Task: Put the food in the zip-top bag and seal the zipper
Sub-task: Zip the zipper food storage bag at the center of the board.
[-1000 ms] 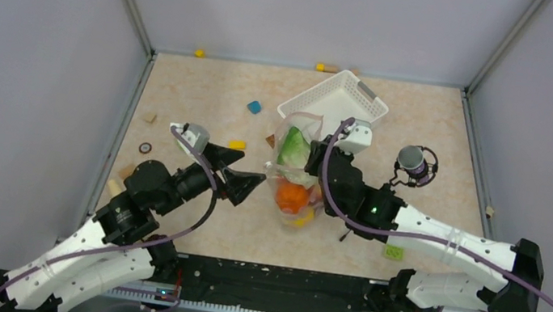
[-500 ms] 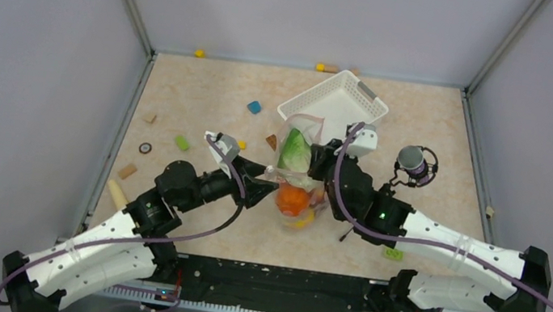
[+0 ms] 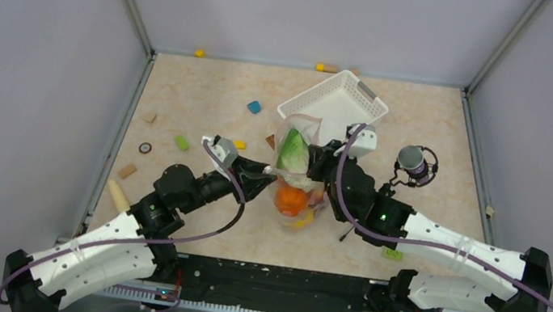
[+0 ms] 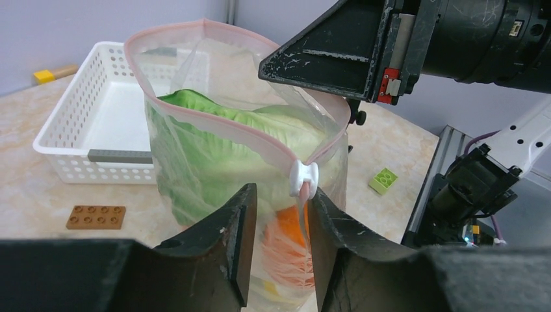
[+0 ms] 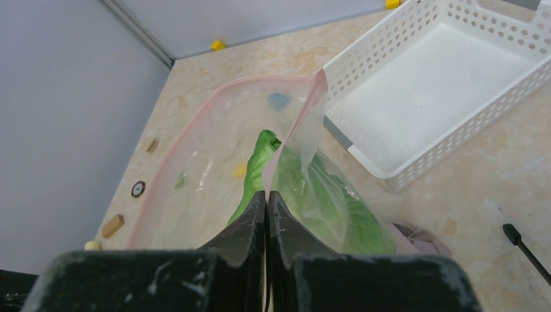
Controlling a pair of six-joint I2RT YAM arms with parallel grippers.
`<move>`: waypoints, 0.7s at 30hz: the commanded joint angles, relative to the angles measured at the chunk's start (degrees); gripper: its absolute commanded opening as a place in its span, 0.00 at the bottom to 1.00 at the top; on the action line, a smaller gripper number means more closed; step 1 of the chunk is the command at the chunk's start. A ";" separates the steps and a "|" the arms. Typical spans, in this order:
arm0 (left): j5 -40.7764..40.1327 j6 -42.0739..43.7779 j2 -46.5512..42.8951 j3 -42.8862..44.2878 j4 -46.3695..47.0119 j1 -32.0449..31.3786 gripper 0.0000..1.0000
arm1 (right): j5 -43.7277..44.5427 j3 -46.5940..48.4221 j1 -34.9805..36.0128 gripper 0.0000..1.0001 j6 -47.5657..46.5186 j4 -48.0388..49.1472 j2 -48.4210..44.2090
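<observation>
The clear zip-top bag (image 3: pixel 294 163) stands upright mid-table, mouth open. Inside it show green lettuce (image 4: pixel 214 149), an orange (image 3: pixel 292 199), a yellow lemon (image 3: pixel 302 220) and a dark purple grape bunch (image 5: pixel 416 237). The pink zipper (image 4: pixel 221 127) rims the mouth, with a white slider (image 4: pixel 303 178) at the near corner. My left gripper (image 4: pixel 279 195) is open, its jaws narrowly either side of that corner, the right finger against the strip under the slider. My right gripper (image 5: pixel 267 195) is shut on the zipper edge at the bag's far side.
A white slotted basket (image 3: pixel 310 95) stands empty just behind the bag. A grey-topped object (image 3: pixel 413 160) is at the right. Green blocks (image 3: pixel 393 253) (image 3: pixel 181 143), a blue block (image 3: pixel 254 107) and a brown plate (image 4: pixel 95 216) lie scattered around.
My left gripper has moved right to the bag's corner and its jaws have narrowed around it. The right gripper keeps its hold on the bag's edge.
</observation>
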 commanded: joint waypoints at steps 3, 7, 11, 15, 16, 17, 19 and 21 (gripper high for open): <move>1.49 3.48 -0.40 -1.55 5.97 -0.17 0.30 | 0.88 0.42 -0.65 0.00 0.68 1.30 -0.97; 2.45 4.73 -0.78 -2.29 6.50 -0.10 0.00 | -0.39 0.51 -0.64 0.00 0.43 0.99 -0.58; 3.33 5.78 -1.81 -3.26 6.80 -0.10 0.00 | -3.16 1.26 -0.68 0.00 -4.02 1.46 -0.47; 2.59 7.40 -3.92 -3.74 5.45 -0.14 0.00 | -12.03 3.21 -0.72 0.11 -19.84 -0.58 -1.76; 2.49 7.84 -4.68 -3.87 4.93 -0.09 0.00 | -15.55 3.99 -0.69 0.17 -24.52 -2.37 -2.60; 2.66 8.28 -5.47 -4.11 4.71 -0.14 0.00 | -19.65 4.73 -0.70 0.25 -30.13 -4.21 -3.39; 3.44 9.25 -6.98 -4.87 4.74 -0.09 0.00 | -28.48 6.65 -0.69 0.44 -40.17 -8.57 -5.11; 3.52 9.92 -7.95 -5.31 5.00 -0.09 0.00 | -37.32 8.60 -0.69 0.54 -48.57 -12.75 -6.73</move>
